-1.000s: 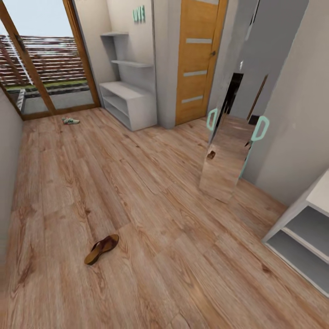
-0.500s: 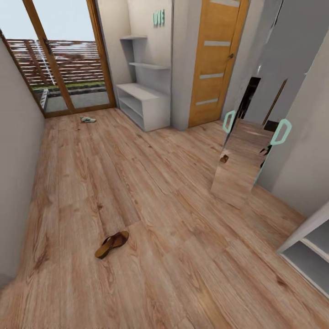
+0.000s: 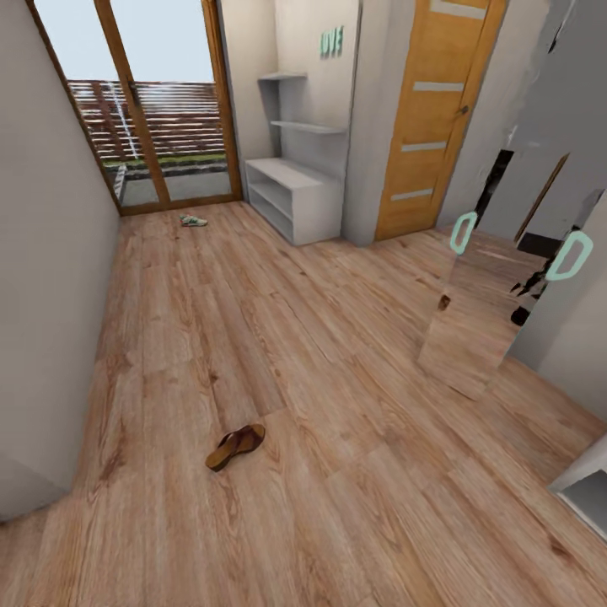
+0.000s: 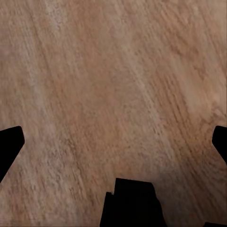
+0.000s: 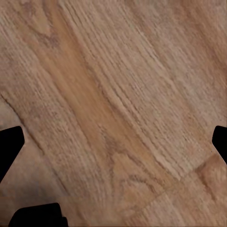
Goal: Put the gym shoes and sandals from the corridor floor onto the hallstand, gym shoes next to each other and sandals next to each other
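Now both wrist cameras look down at the corridor floor (image 3: 337, 354). Left gripper (image 4: 113, 142) and right gripper (image 5: 113, 142) are spread wide, holding nothing.

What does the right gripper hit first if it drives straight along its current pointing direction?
Probably the floor: the right wrist view looks past the right gripper, jaws spread wide, at bare wood planks with nothing between. How far off is unclear.

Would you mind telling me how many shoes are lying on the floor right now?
2: a brown sandal on the near planks, and a trainer far off by the glass door. Others may be out of view.
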